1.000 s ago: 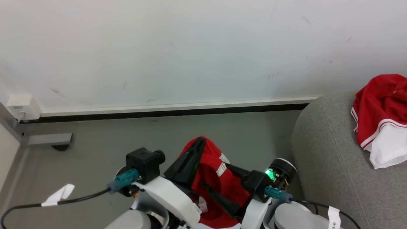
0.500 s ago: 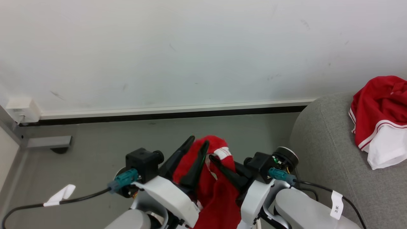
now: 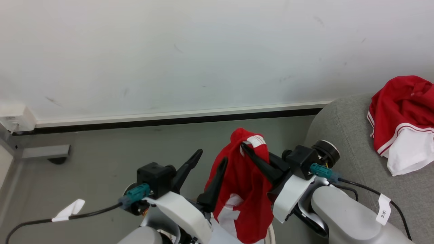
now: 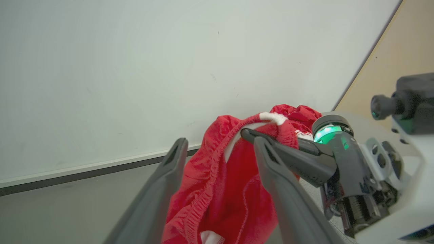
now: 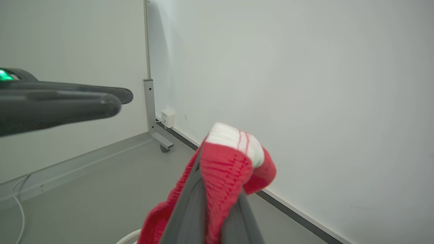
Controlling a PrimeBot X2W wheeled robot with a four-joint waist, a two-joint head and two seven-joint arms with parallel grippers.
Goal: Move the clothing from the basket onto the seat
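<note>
My right gripper (image 3: 244, 146) is shut on a red garment (image 3: 245, 193) with white stripes, which hangs from its fingertips above the floor. The right wrist view has the fabric (image 5: 227, 162) bunched over the two closed fingers (image 5: 195, 203). My left gripper (image 3: 212, 156) stands open just left of the cloth, one finger in front of the hanging fabric. In the left wrist view the garment (image 4: 217, 193) hangs between and beyond the spread fingers (image 4: 174, 159). A second red and white garment (image 3: 401, 115) lies on the grey seat (image 3: 339, 135) at the right. The basket is partly in view below the hanging garment.
A white wall (image 3: 203, 51) with a dark baseboard runs across the back, over bare grey floor (image 3: 101, 145). A metal frame foot with a caster (image 3: 47, 152) and a white wall box (image 3: 13, 117) sit at the far left. Cables trail from both wrists.
My right gripper has risen and moved right with the garment, which now hangs free. My left gripper's fingers have spread and let go of the cloth. The head view has shifted slightly.
</note>
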